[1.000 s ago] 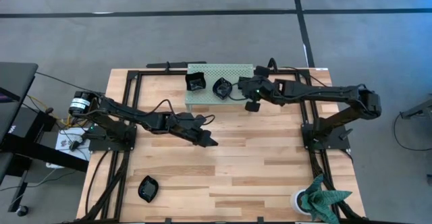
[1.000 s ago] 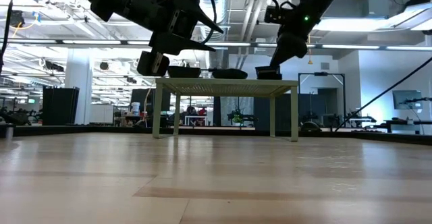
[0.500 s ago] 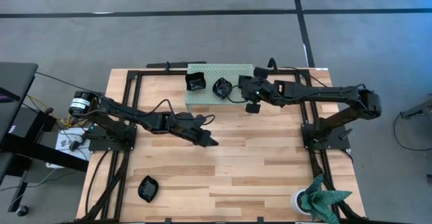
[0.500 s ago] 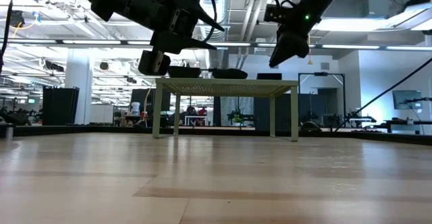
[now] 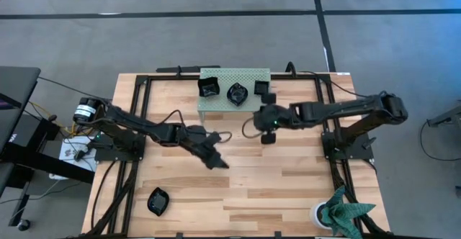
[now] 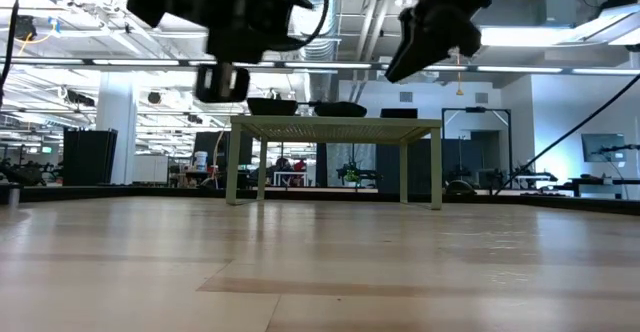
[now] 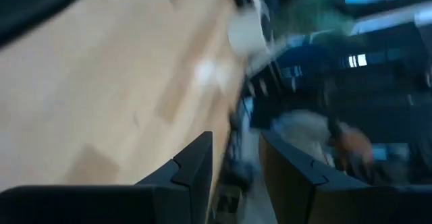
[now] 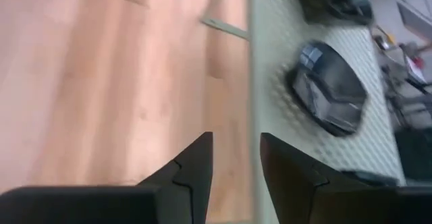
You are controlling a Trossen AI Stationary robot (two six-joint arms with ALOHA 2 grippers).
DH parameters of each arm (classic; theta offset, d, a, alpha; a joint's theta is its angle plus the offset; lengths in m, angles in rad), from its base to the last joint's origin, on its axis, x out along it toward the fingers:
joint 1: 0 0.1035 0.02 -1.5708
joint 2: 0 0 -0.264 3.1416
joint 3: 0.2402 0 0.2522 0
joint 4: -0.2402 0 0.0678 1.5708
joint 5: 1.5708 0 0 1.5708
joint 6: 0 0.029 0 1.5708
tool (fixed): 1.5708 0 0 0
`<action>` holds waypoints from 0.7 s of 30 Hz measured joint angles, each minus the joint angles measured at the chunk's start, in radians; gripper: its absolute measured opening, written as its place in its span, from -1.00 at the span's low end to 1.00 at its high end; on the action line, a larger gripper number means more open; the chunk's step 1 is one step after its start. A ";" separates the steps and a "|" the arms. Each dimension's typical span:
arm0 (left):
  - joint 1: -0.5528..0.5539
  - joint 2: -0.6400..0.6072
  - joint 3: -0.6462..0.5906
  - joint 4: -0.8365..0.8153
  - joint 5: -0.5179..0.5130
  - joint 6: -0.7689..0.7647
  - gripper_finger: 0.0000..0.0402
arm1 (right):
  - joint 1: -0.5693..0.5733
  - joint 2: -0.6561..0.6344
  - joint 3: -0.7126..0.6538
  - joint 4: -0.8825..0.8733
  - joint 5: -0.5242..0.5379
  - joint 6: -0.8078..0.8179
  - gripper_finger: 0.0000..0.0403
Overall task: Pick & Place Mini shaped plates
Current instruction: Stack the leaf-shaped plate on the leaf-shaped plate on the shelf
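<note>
While both my arms hang above the wooden table point(image 5: 288, 188), I count four mini shaped plates in the high view. Three sit on the pale green perforated rack point(image 5: 216, 104) at the far edge of the table: a squarish plate point(image 5: 209, 88) toward my left end, a round plate point(image 5: 236, 93) with a wavy rim in the middle, and a small square plate point(image 5: 261, 88) at my right end. The fourth, a leaf-like plate point(image 5: 158, 200), lies alone on the bare wood near the front left corner, well apart from the rack. All four are glossy black and shallow; from table height the ones on the rack show only as low dark outlines on the rack's top.

My right gripper point(image 5: 265, 136) hovers over the table just in front of the rack's right end, its fingers point(image 8: 189, 177) a narrow gap apart with nothing between them; its wrist view looks along the rack's edge past the round plate. My left gripper point(image 5: 218, 163) hangs over the middle of the table, fingers point(image 7: 192, 177) likewise narrowly parted and empty.

One white cup point(image 5: 320, 214) holding a green plant stands at the front right corner.
</note>
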 joint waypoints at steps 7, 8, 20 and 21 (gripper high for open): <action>-0.118 0.000 0.001 -0.291 -0.013 -0.107 -0.39 | 0.102 0.000 0.000 0.013 0.000 0.045 -0.41; -0.133 0.000 0.001 -0.337 -0.037 -0.119 -0.39 | 0.108 0.000 0.000 0.014 0.000 0.045 -0.41; -0.230 -0.091 0.001 -0.461 -0.113 -0.381 -0.63 | 0.099 0.000 0.000 0.019 0.000 0.045 -0.41; -0.240 -0.108 0.001 -0.472 -0.118 -0.401 -0.63 | 0.097 0.000 0.000 0.019 0.000 0.045 -0.41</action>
